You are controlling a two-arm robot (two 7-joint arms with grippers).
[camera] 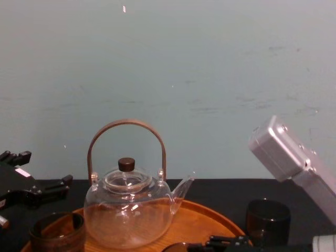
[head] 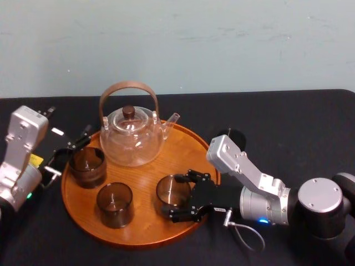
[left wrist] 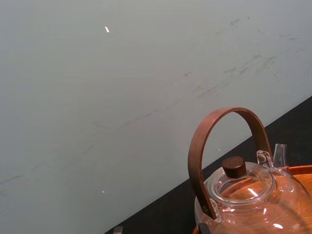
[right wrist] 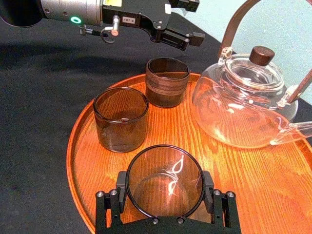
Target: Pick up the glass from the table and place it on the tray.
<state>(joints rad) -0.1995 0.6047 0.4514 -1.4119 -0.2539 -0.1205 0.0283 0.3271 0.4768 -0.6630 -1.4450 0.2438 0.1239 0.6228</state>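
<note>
Glass held on the tray

My right end effector (head: 184,195) grips the glass (head: 171,189), which stands upright on the tray (head: 183,149) near its front right rim. My left end effector (head: 75,145) hangs with fingers apart at the tray's left rim.

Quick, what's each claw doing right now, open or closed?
Left claw: open, holding nothing, beside the tray.
Right claw: closed on a glass standing on the tray.

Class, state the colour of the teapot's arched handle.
Brown. The handle shows best in the left wrist view, set against the pale wall.
</note>
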